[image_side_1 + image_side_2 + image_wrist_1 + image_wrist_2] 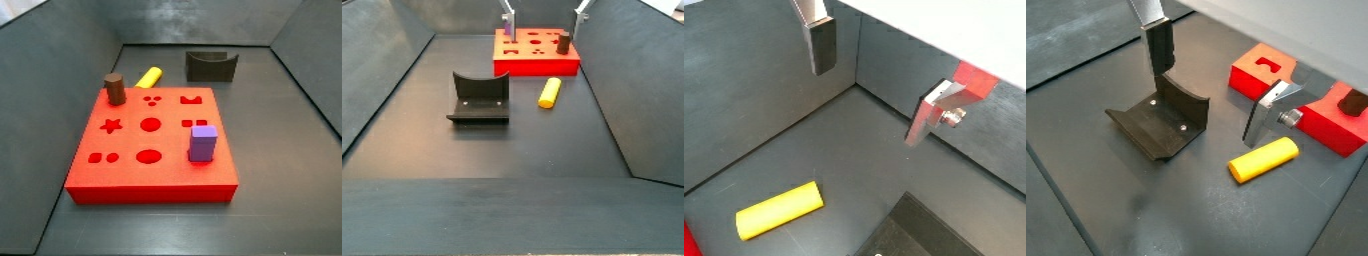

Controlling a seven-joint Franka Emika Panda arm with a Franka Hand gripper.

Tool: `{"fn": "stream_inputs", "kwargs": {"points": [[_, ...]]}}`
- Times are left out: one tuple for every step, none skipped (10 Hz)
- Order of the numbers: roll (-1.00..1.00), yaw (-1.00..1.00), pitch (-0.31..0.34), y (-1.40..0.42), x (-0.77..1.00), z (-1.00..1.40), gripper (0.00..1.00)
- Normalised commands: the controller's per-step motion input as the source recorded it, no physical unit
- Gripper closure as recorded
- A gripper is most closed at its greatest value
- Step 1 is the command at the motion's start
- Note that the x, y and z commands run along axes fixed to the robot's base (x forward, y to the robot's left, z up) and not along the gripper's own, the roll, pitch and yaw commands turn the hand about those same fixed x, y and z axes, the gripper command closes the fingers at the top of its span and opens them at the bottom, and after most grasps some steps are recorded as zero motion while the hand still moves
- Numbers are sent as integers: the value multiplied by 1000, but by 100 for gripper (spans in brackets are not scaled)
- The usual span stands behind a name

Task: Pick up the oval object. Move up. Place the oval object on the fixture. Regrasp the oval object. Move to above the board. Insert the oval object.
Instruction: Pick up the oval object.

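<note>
The gripper (1213, 85) hung open and empty above the floor, its two silver fingers (822, 45) spread well apart, high over the space between the fixture (1161, 122) and the board (1300, 95). The oval object (1264, 159) lay flat on the dark floor, just beside the board's near edge and clear of the fixture, as a side view confirmed (549, 92). Because the peg lay on its rounded side, a descent off its centreline would probably have nudged it into a roll rather than caught it. Its closeness to the board also left little room on that side, so a finger could have struck the red slab. The brown cylinder (115, 89) and purple block (202, 142) stood on the board, apart from the peg.
</note>
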Motion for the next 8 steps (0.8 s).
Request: {"fn": "stream_inputs", "kwargs": {"points": [[-114, -834, -90, -109, -11, -506, 0], [-99, -929, -121, -49, -46, -517, 0], [-93, -903, -150, -74, -74, -563, 0], [-130, -723, -90, -117, -251, -851, 0], [-133, -451, -99, -146, -480, -897, 0], [-109, -151, -80, -220, -426, -891, 0], [-37, 0, -60, -306, -226, -963, 0], [-47, 0, -49, -337, -194, -946, 0]]}}
